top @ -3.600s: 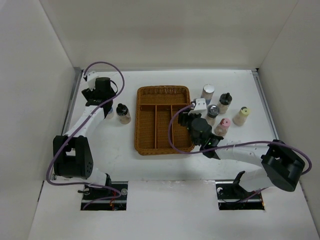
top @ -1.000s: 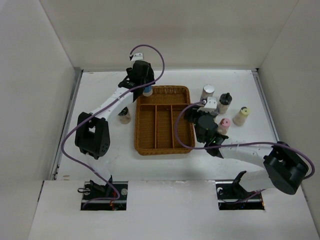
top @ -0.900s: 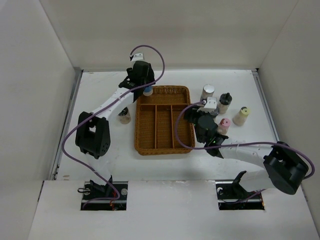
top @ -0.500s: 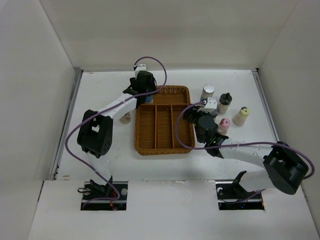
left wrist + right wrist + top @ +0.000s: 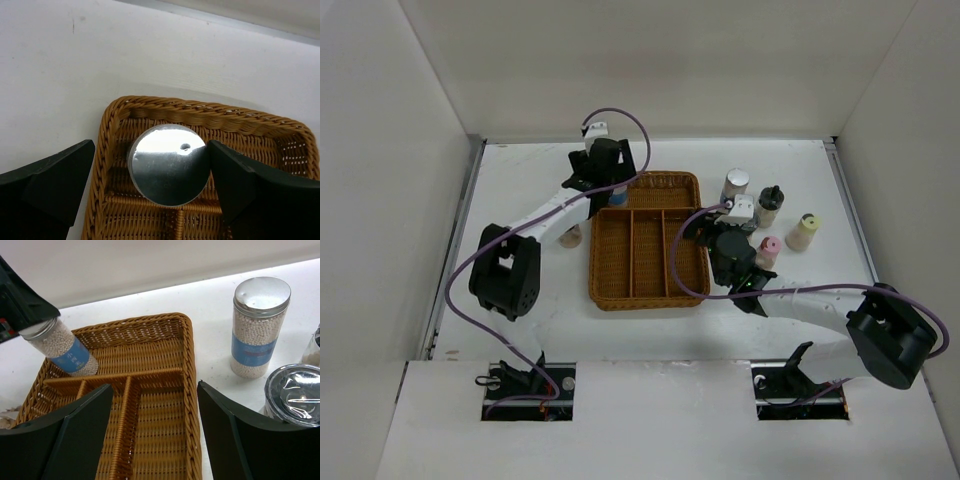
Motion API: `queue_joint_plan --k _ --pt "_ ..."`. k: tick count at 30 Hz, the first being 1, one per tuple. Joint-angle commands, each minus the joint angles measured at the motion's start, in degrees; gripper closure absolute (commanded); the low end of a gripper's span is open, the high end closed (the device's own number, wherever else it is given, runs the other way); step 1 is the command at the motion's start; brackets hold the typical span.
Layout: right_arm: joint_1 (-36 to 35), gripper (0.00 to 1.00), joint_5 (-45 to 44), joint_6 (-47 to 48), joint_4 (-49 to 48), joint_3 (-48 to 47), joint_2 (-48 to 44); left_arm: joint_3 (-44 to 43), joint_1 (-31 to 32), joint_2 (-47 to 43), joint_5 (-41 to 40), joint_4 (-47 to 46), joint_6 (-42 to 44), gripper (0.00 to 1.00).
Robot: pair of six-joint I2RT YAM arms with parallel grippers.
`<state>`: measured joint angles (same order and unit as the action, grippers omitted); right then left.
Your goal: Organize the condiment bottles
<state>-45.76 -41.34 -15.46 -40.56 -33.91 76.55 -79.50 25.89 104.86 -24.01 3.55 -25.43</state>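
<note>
Leaning in the wicker tray's (image 5: 191, 370) far-left corner, the silver-capped bottle (image 5: 61, 349) has its cap between the left gripper's (image 5: 156, 181) fingers — one touching, one slightly off, so whether it grips I cannot tell. Over the tray's right side the right gripper (image 5: 156, 436) hangs spread wide.

Top external: far, steeply down from above-behind the arm bases (image 5: 525, 381), whole surface (image 5: 780, 170). Left wrist: close, slanting down on the wicker tray (image 5: 200, 117) far-left corner. Right wrist: low, near, looking across the tray; both share that corner's silver-capped jar (image 5: 62, 352).
</note>
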Motion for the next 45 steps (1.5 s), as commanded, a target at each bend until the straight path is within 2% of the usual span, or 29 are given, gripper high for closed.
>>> queue_joint_plan --k 1,5,10,14,17,20,24,26,30,36,40,45 --pt "0.4 0.25 0.8 -0.7 -2.8 0.0 -1.4 1.1 -0.7 -7.6 -1.7 -4.2 0.5 0.0" --pt "0.4 0.3 0.8 -0.7 -2.9 0.2 -2.1 3.0 -1.4 -14.2 -1.1 -6.5 0.9 0.0" --pt "0.3 0.61 0.7 -0.1 -1.8 0.2 -5.1 12.2 -1.8 -27.7 -1.6 -10.4 -1.1 0.0" --pt "0.3 0.69 -0.2 -0.9 4.1 -1.1 -11.5 24.4 -0.9 -38.4 -1.4 -12.0 -4.0 0.0" --pt "3.2 0.66 0.4 -1.8 18.1 -7.7 -13.4 35.5 0.7 -45.5 -0.8 -13.9 -5.9 0.0" --pt "9.0 0.56 3.0 -3.9 37.1 -18.5 -10.6 45.0 3.9 -50.1 1.8 -15.4 -7.8 0.0" --pt "18.4 0.24 9.4 -4.1 48.0 -27.8 -5.1 54.4 10.3 -56.9 4.1 -19.4 -10.4 0.0" --pt "21.4 0.17 12.4 -3.9 50.5 -31.5 -1.3 58.3 14.2 -60.0 3.3 -22.1 -11.0 0.0" --pt "24.3 0.12 16.7 -2.9 52.6 -38.8 7.8 62.2 21.1 -62.8 1.2 -26.6 -11.0 0.0" --pt "25.6 0.1 16.0 -0.8 55.5 -46.2 17.0 65.7 28.3 -61.4 1.0 -34.6 -6.3 0.0" --pt "26.0 0.09 14.1 -0.1 56.7 -48.2 19.9 68.7 28.9 -60.5 1.6 -39.9 -4.9 0.0" --pt "25.9 0.08 11.3 0.2 57.3 -49.6 23.3 71.1 27.3 -64.3 1.0 -41.5 -0.6 0.0"
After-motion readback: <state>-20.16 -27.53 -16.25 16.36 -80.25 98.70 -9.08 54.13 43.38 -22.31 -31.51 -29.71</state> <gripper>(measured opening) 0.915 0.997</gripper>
